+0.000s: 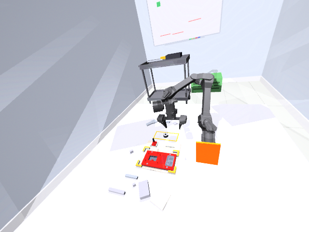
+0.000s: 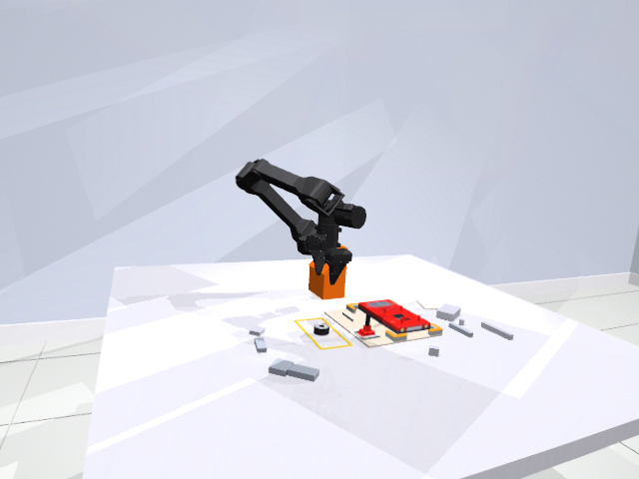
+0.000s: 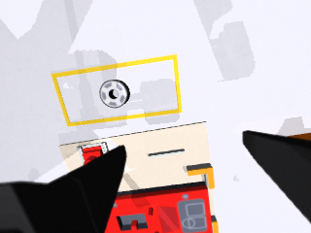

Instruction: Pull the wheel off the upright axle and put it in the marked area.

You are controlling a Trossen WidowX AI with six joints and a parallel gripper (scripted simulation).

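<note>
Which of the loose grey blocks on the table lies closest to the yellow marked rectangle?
The small grey block just left of the yellow rectangle in the exterior view; the others lie farther away.

We see a black wheel [image 3: 114, 93] with a pale grey hub inside a yellow outline [image 3: 176, 83] on the white table [image 1: 249, 174]. The panel [image 1: 159, 161] is red with yellow corner brackets on a cream board [image 3: 170, 143]. The arm's base [image 1: 207, 152] is orange, the gripper [image 1: 172, 121] dark grey, and the scattered blocks [image 2: 293, 368] light grey.
</note>
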